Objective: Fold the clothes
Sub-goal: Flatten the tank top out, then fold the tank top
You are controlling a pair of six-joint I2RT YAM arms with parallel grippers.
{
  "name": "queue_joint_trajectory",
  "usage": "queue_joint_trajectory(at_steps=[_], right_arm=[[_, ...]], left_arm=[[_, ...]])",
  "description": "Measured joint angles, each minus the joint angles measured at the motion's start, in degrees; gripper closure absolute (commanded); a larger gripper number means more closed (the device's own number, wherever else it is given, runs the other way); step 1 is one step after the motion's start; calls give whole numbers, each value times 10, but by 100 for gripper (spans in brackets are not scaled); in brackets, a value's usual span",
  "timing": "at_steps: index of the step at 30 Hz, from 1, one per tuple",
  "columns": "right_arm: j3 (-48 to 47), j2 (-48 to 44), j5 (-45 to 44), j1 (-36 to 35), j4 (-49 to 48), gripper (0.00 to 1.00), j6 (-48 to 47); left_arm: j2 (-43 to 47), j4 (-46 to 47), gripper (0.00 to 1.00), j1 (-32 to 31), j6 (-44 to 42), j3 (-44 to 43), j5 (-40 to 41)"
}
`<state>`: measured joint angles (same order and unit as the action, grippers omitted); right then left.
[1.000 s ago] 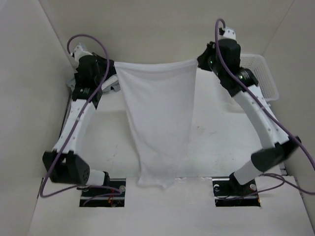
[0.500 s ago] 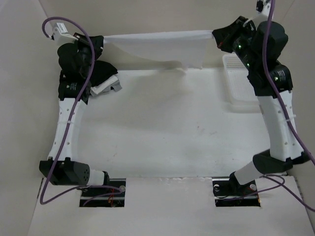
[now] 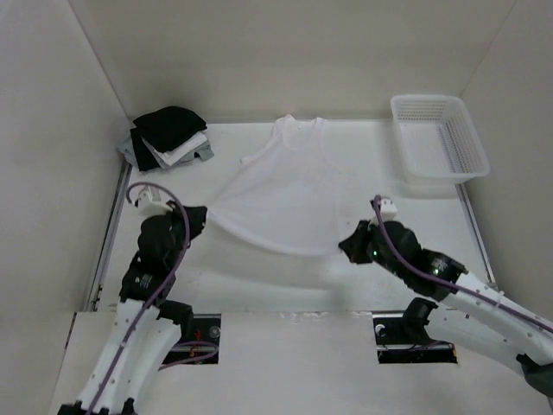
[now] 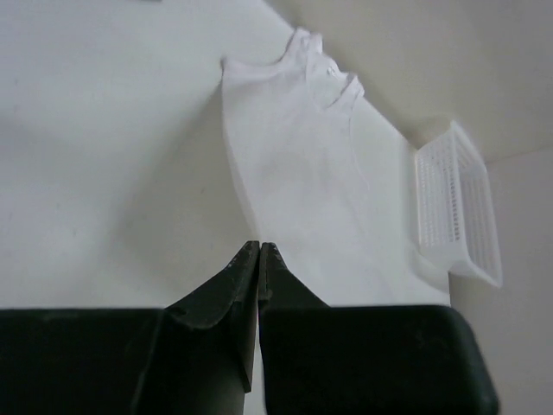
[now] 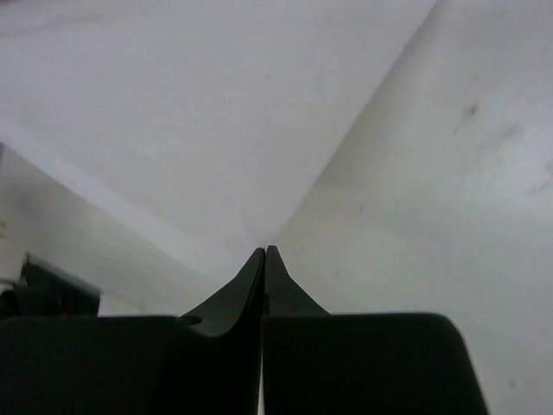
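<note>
- Garment check: the white top (image 3: 276, 194) is spread out long on the table (image 3: 389, 216), its narrow straps toward 12 o'clock near the back wall and its hem toward 6 o'clock, near my bases.
- The hem sags in a curve between my two grippers, and there is a shadow on the table under it.
- My left gripper (image 3: 197, 216) is clenched on the hem corner at 8 o'clock. In the left wrist view the jaws are pressed tight together and the cloth runs away from the tips up to the straps.
- My right gripper (image 3: 346, 245) is clamped on the other hem corner at 4 o'clock. In the right wrist view the fabric fans out from the closed tips as a taut sheet.
- Out at 2 o'clock from the top sits a white mesh basket (image 3: 473, 143), apart from the cloth and against the right wall.
- At 10 o'clock, in the back left corner, there is a pile of black, white and grey garments (image 3: 168, 134), near the top's left edge but not touching it.
</note>
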<state>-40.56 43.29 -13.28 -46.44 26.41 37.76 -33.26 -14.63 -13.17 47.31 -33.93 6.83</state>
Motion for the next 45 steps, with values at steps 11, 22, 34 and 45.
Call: queue_joint_trajectory(at_steps=[11, 22, 34, 45], right_arm=[[81, -76, -135, -429, 118, 100, 281], [30, 146, -16, 63, -85, 100, 106], [-303, 560, 153, 323, -254, 79, 43], [-231, 604, 137, 297, -287, 79, 40]], left_arm=[[286, -325, 100, -98, 134, 65, 7], [-195, 4, 99, -63, 99, 9, 52], [-730, 241, 79, -21, 67, -427, 46], [-657, 322, 71, 18, 70, -186, 16]])
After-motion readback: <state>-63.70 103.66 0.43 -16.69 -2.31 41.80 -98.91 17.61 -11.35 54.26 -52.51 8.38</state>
